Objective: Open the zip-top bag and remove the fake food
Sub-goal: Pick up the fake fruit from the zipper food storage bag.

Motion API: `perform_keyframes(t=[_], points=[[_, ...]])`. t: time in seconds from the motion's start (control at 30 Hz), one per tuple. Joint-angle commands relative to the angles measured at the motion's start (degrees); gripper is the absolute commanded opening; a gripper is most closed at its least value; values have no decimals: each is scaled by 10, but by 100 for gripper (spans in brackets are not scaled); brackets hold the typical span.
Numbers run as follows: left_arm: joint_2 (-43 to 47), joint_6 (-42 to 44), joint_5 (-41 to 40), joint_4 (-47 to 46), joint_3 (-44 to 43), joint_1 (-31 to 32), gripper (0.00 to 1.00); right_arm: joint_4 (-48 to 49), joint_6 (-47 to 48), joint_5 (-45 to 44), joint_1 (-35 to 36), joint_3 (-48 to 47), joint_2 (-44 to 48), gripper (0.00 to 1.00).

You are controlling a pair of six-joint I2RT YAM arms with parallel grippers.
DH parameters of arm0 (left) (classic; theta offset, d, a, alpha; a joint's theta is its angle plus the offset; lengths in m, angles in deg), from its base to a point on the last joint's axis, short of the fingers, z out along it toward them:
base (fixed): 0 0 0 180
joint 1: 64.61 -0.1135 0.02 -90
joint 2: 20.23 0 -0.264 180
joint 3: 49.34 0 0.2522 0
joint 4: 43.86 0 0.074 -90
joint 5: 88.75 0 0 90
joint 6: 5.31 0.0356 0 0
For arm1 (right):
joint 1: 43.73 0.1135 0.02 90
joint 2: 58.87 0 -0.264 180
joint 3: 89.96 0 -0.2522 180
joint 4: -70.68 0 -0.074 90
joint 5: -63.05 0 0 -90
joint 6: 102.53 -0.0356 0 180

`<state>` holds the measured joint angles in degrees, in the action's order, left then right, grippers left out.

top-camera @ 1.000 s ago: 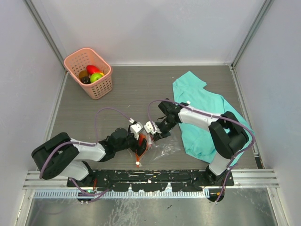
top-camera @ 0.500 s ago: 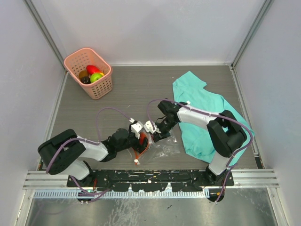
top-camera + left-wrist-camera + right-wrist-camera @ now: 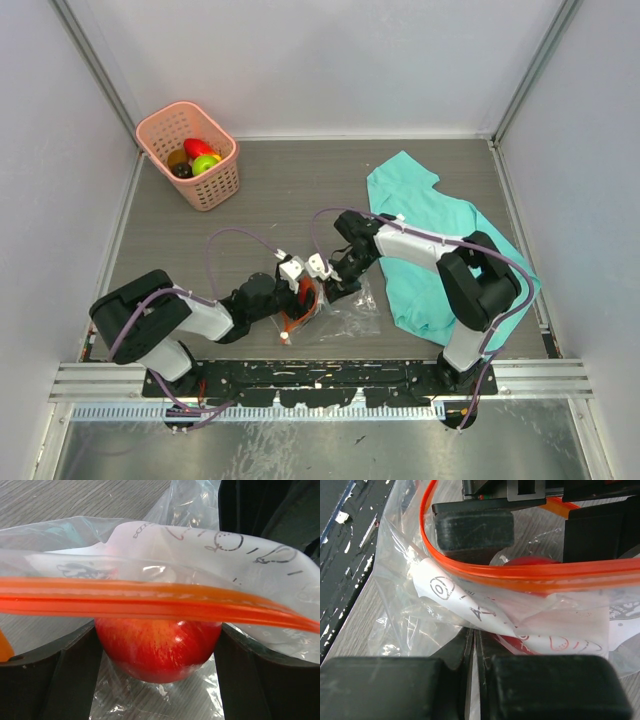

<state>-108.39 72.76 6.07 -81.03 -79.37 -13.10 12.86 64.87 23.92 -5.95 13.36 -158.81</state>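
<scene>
Left gripper almost still, glossy red apple (image 3: 157, 652) — crinkly clear bag (image 3: 210, 545)

A lab test cell: plain white walls (image 3: 320, 60), aluminium rail (image 3: 565, 376), grey tabletop (image 3: 290, 190).

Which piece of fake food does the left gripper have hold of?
The red apple inside the zip-top bag, between the fingers of the left gripper. The other pieces lie in the pink basket.
</scene>
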Motion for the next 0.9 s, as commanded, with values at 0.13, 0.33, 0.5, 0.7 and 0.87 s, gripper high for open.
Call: perform_keyframes(t=[0.13, 0.33, 0.5, 0.7, 0.87], points=[[1, 10, 18, -81, -1, 11, 34, 9, -7, 27, -27, -26, 12, 11], [26, 22, 15, -64, 16, 11, 22, 7, 3, 25, -56, -22, 32, 12], [68, 30, 6, -15, 20, 11, 21, 8, 16, 13, -70, -15, 45, 12], [148, 30, 5, 93, 19, 11, 17, 13, 20, 1, -77, -11, 54, 12], [235, 22, -3, 188, 19, 11, 16, 15, 22, -2, -81, -7, 65, 12]])
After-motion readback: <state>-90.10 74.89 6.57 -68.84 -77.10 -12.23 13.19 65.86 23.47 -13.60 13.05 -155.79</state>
